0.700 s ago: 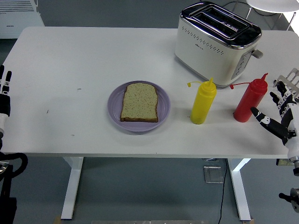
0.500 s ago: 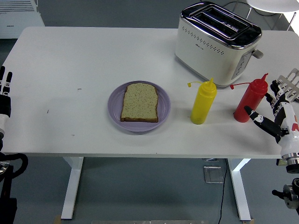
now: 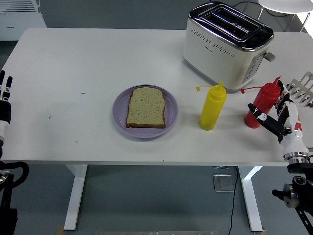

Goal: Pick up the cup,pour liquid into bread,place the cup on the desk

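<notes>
A slice of bread lies on a purple plate in the middle of the white table. A yellow squeeze bottle stands right of the plate. A red squeeze bottle stands further right. No cup is in view. My right hand is open, its fingers spread around the red bottle's right side, thumb in front of the bottle. I cannot tell whether it touches the bottle. My left hand rests at the table's left edge.
A white and chrome toaster stands at the back right, behind both bottles. A white rack-like object sits at the right edge. The table's near edge runs just below my right hand.
My right hand has moved left and in toward the red bottle, its fingers now around the bottle's right side. The left hand, bottles and bread have not moved.
</notes>
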